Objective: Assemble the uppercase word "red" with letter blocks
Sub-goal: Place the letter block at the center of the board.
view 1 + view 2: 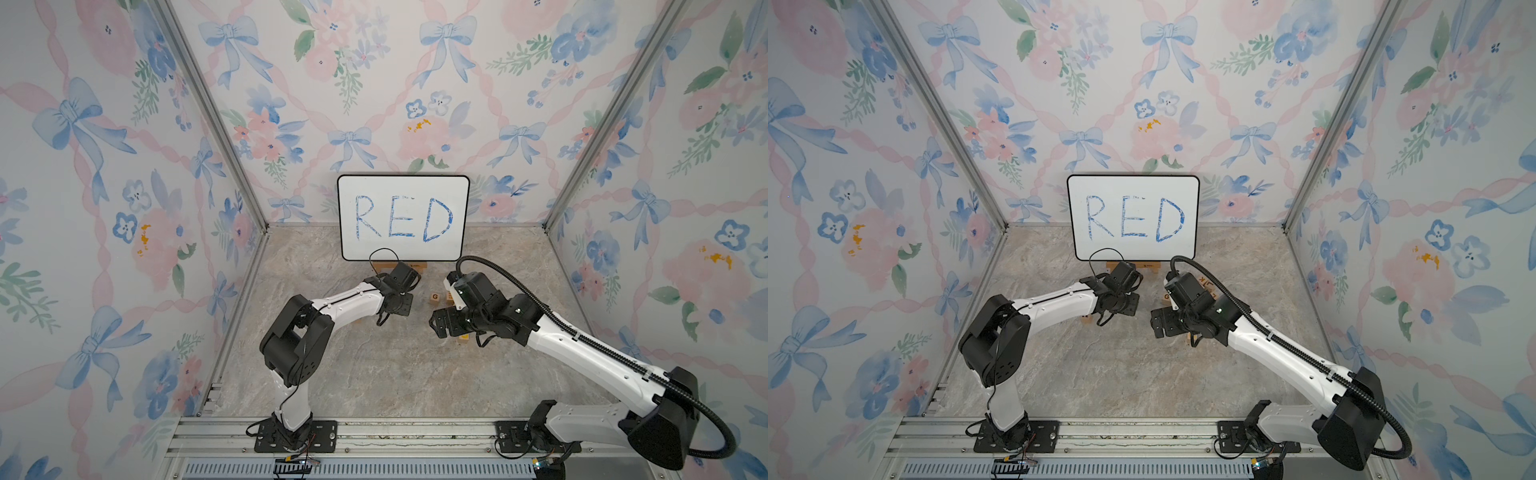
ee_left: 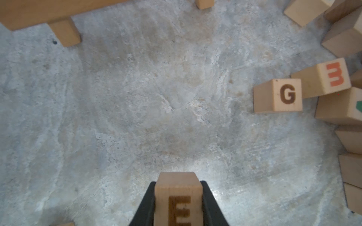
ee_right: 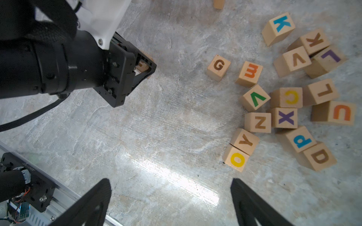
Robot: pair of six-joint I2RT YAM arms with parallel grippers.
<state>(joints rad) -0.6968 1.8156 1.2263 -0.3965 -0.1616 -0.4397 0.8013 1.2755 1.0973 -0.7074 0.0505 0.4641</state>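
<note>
One E block (image 2: 178,207) is pinched in the left hand (image 2: 178,184) above the middle of the worktop (image 2: 137,97). Right hand (image 3: 170,182) hangs wide, empty. D block (image 3: 321,156) lies in the pile (image 3: 290,101); no word yet.

Matt, smooth light-wood letter blocks (image 3: 218,67) on a marbled, stone-look tabletop (image 3: 156,127) with a faint sheen

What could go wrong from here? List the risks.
1. The left gripper grips a block showing a brown E; its other letters are hidden, so the wrong letter may land up.
2. The orange m sits close beside G and green V; the open right gripper may knock them.
</note>
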